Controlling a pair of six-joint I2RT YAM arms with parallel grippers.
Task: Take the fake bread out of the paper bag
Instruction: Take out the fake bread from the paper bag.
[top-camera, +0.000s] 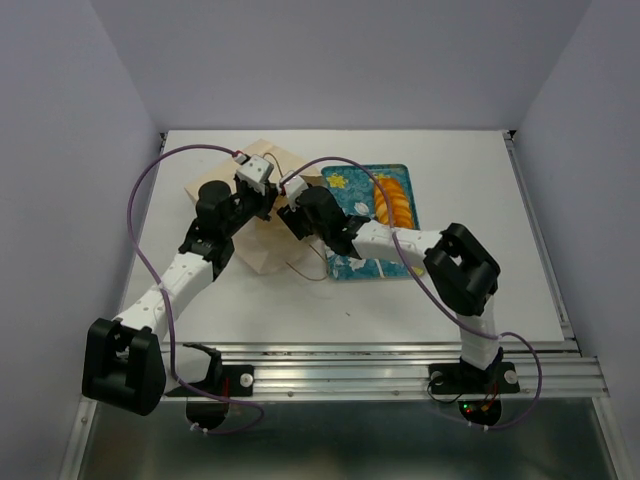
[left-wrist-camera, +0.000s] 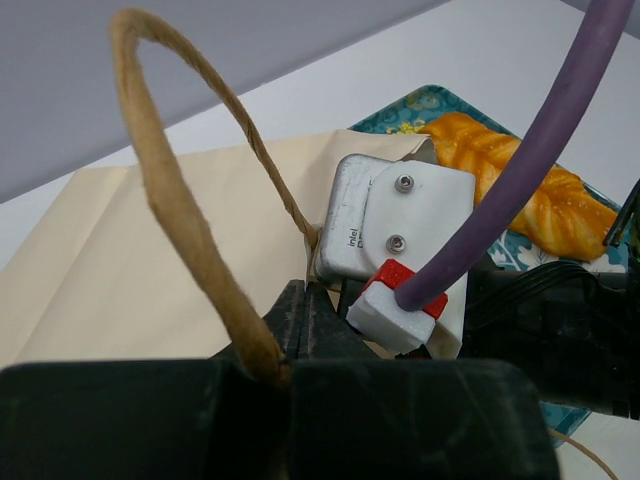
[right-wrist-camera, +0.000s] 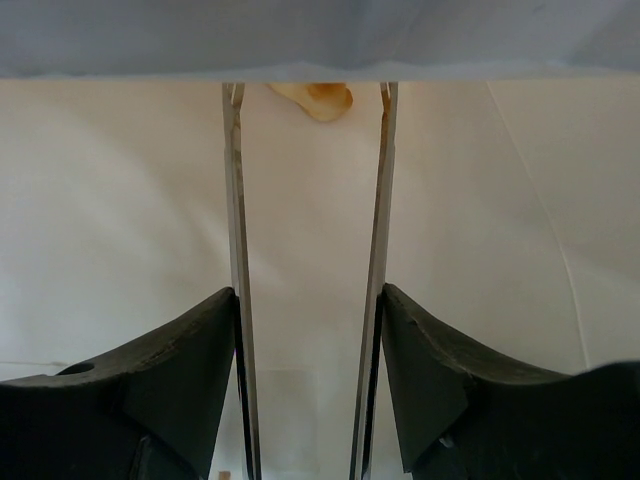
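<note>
**Q:** How is the pale tan rectangular paper bag (top-camera: 262, 250) secured?

**A:** It is laid on the white surface (top-camera: 480, 200). Its thin brown loop handle (left-wrist-camera: 170, 200) is pinched in the closed left tool (left-wrist-camera: 303, 305), judged to hold the mouth open.

**Q:** And the bread?

**A:** The long braided orange-golden plastic loaf (top-camera: 392, 198) is seen on the teal floral tray (top-camera: 337, 268). A golden curved piece (right-wrist-camera: 325, 100) is seen deep inside the bag, ahead of the right tool (right-wrist-camera: 309, 90), which is spread wide and empty.

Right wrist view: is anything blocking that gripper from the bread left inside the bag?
Nothing visible does. The right gripper is open inside the paper bag, and the bread piece lies straight ahead by its fingertips, with only bare paper around.
</note>
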